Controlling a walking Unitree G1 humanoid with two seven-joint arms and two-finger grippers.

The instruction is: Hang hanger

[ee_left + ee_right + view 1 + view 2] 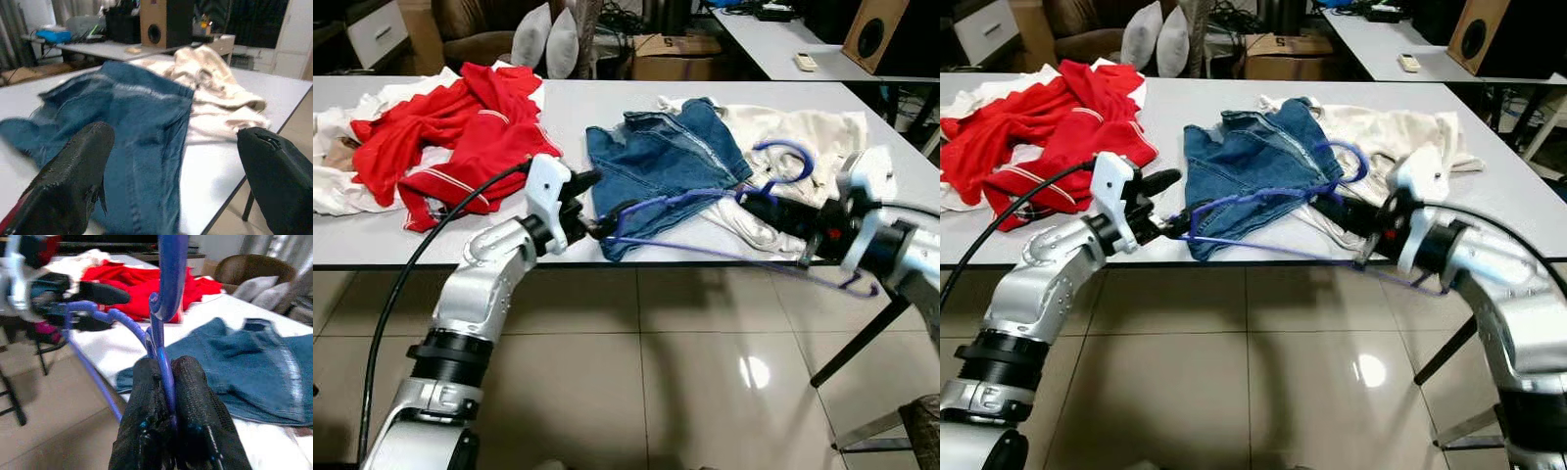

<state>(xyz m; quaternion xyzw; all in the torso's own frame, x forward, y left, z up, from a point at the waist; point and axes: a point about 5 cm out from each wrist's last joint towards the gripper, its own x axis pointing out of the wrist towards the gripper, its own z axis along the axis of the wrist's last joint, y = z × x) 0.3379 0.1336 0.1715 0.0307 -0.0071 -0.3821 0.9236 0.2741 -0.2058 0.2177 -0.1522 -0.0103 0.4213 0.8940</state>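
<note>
A blue wire hanger (705,250) hangs level at the table's front edge, its hook (793,157) over the clothes. My right gripper (759,201) is shut on the neck just below the hook, and the right wrist view shows the wire pinched between the fingers (146,391). At the hanger's left end, my left gripper (600,204) is open, one finger above the wire's bend and one below. Behind the hanger a blue denim garment (666,157) lies on the white table (578,108). The left wrist view shows that denim (142,127) between the spread fingers (78,171).
A cream garment (793,132) lies right of the denim, and a red garment (450,127) on white cloth lies at the left. Black table legs (862,338) slant down at the right. A second table with a speaker (873,34) stands behind. Tiled floor lies below.
</note>
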